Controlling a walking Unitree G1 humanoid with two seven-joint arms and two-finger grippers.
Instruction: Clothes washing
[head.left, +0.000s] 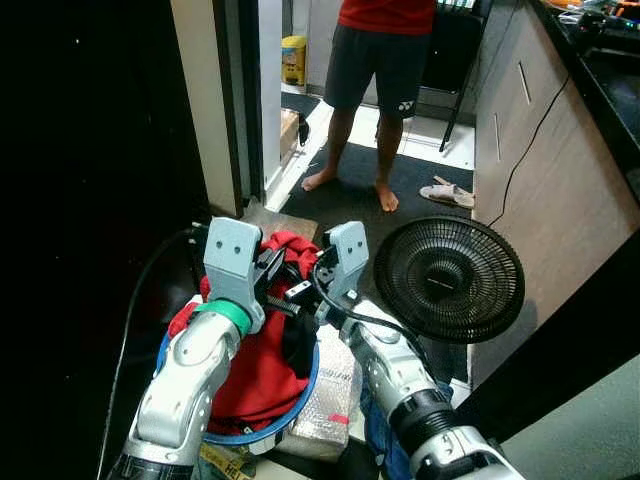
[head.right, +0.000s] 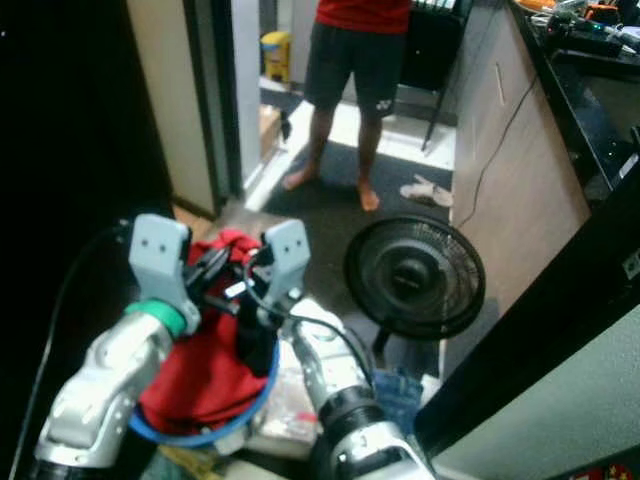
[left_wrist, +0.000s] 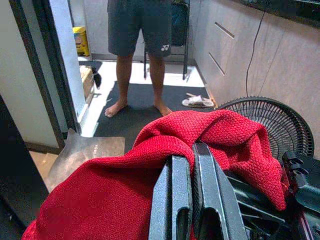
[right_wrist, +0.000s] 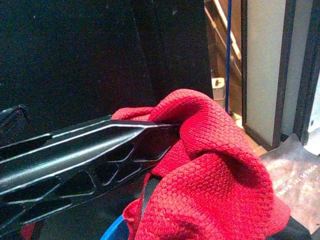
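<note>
At twelve o'clock a person (head.left: 378, 70) stands barefoot on the dark mat; at three o'clock a fan (head.left: 448, 279) sits on the floor; at six o'clock the blue basket (head.left: 303, 395) holds the red cloth (head.left: 255, 375). Both arms reach forward over it, wrists close together. Left gripper (left_wrist: 192, 160) is pinched narrow on a fold of cloth; right gripper (right_wrist: 172, 127) has its fingers tucked in the cloth, though I cannot tell its gap. Best to lift slowly, both together, keeping the hem clear of the fan.
</note>
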